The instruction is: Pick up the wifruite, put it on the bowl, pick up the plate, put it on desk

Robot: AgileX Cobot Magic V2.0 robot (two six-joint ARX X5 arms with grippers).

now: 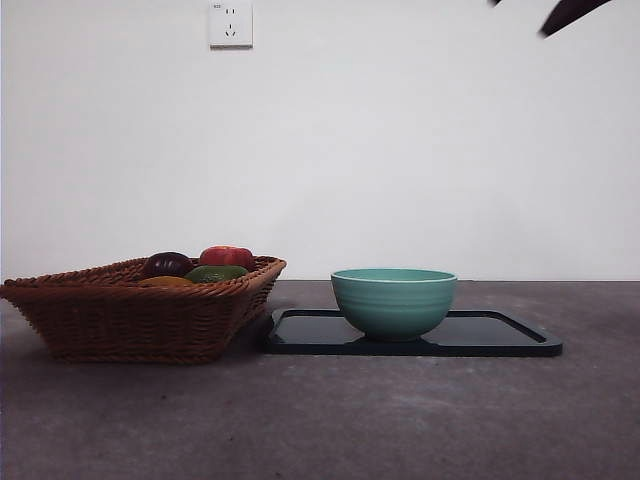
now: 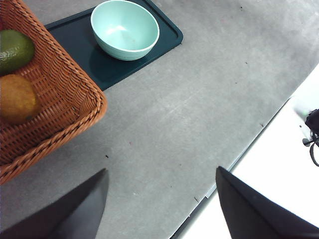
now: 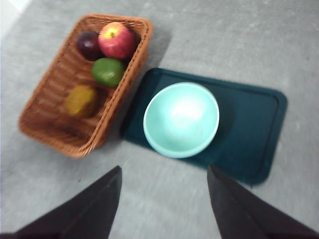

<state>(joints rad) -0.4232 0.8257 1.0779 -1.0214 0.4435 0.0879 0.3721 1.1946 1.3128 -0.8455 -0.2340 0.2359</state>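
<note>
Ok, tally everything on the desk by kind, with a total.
Fruits: 4, all in the basket: wifruite, green fruit, red apple, dark purple fruit
Wicker basket: 1
Mint-teal bowl: 1, empty, standing on the tray
Dark tray: 1
Total: 7

We see the left gripper point(image 2: 162, 209) as two flat, matte black jaws, each a plain wedge tapering to a pointed tip. The right gripper point(image 3: 164, 201) looks the same: two smooth black tapered blades, without visible screws, cables or markings.
</note>
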